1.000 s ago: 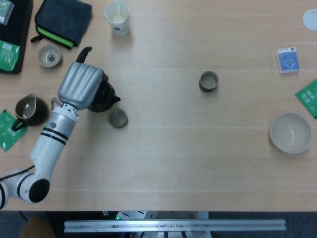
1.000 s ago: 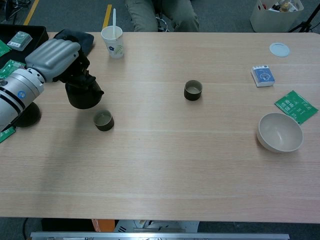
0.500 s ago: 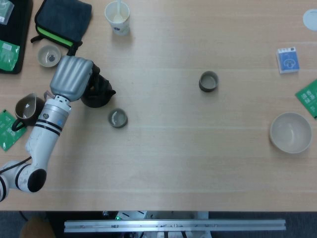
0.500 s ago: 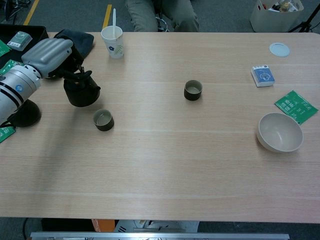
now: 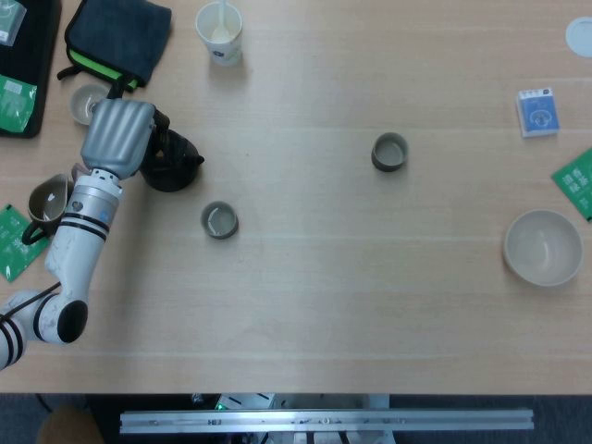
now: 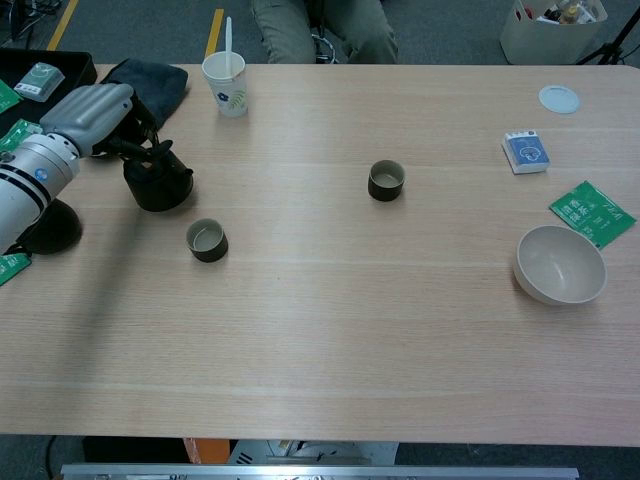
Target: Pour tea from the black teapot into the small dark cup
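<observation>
The black teapot (image 5: 174, 165) (image 6: 158, 183) stands on the table at the far left, its spout toward the right. My left hand (image 5: 116, 139) (image 6: 88, 111) grips its handle from the left side. A small dark cup (image 5: 219, 220) (image 6: 206, 240) sits just right of and nearer than the teapot, apart from it. A second small dark cup (image 5: 389, 152) (image 6: 386, 180) stands near the table's middle. My right hand appears in neither view.
A dark pitcher (image 5: 48, 203) and a green packet (image 5: 13, 242) lie by my left forearm. A small grey cup (image 5: 86, 102), dark pouch (image 5: 117, 35) and paper cup (image 5: 220, 33) sit behind. At right are a beige bowl (image 5: 543, 246), blue box (image 5: 537, 111) and green packet (image 5: 577, 180).
My left hand has carried the teapot back and to the left, away from the near small cup, and brought it from tilted to upright on the table.
</observation>
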Tool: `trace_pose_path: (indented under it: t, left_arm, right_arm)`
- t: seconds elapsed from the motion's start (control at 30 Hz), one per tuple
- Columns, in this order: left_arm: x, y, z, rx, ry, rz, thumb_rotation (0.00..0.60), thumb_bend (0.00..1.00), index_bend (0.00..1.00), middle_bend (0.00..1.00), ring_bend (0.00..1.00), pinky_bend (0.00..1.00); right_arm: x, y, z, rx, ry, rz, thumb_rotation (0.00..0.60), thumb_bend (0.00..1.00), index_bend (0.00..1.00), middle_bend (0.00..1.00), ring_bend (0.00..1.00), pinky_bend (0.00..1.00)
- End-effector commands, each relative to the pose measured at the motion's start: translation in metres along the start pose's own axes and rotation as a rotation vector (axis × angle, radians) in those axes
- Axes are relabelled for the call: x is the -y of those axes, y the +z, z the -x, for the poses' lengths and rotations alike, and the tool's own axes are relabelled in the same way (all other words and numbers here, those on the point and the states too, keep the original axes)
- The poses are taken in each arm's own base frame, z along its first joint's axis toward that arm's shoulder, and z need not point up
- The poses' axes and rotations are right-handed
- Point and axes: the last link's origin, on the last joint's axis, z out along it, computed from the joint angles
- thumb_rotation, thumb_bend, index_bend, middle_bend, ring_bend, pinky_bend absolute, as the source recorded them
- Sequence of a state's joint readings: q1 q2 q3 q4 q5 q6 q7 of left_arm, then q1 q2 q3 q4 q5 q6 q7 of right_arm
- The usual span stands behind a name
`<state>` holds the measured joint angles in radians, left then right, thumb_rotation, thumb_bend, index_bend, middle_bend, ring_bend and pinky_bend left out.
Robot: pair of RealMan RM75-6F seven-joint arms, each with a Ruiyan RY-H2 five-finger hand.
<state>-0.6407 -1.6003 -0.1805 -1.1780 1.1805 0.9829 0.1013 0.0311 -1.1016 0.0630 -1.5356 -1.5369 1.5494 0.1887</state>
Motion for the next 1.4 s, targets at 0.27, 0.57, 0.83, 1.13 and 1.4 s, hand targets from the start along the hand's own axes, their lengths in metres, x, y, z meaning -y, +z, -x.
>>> trace_pose_path:
  t: [0.27, 0.57, 0.83, 1.13, 1.4]
  left_arm:
    - [0.010, 0.006, 0.013, 0.014, -0.014, -0.035, 0.406, 0.34, 0.84, 0.96, 0.81, 0.11]
    - [0.015, 0.008, 0.020, 0.023, -0.008, -0.052, 0.407, 0.34, 0.83, 0.94, 0.79, 0.11]
    - [0.014, 0.006, 0.017, 0.003, 0.018, -0.044, 0.307, 0.34, 0.70, 0.75, 0.62, 0.11]
    - [0.008, -0.002, 0.008, 0.060, 0.040, -0.033, 0.202, 0.34, 0.31, 0.34, 0.21, 0.11]
    - [-0.002, -0.011, -0.013, 0.007, -0.016, -0.001, 0.207, 0.34, 0.23, 0.22, 0.11, 0.11]
  right_arm:
    - [-0.001, 0.000, 0.001, 0.003, 0.000, 0.002, 0.600, 0.21, 0.26, 0.30, 0.21, 0.31]
    - [0.000, 0.001, 0.001, 0.003, -0.002, 0.002, 0.600, 0.21, 0.26, 0.30, 0.21, 0.31]
    - [0.001, 0.001, 0.001, 0.003, 0.000, -0.001, 0.600, 0.21, 0.26, 0.30, 0.21, 0.31]
    - [0.000, 0.002, 0.002, 0.000, 0.008, -0.005, 0.600, 0.21, 0.26, 0.30, 0.21, 0.31]
    - [0.000, 0.002, 0.002, -0.004, 0.011, -0.011, 0.600, 0.21, 0.26, 0.30, 0.21, 0.31]
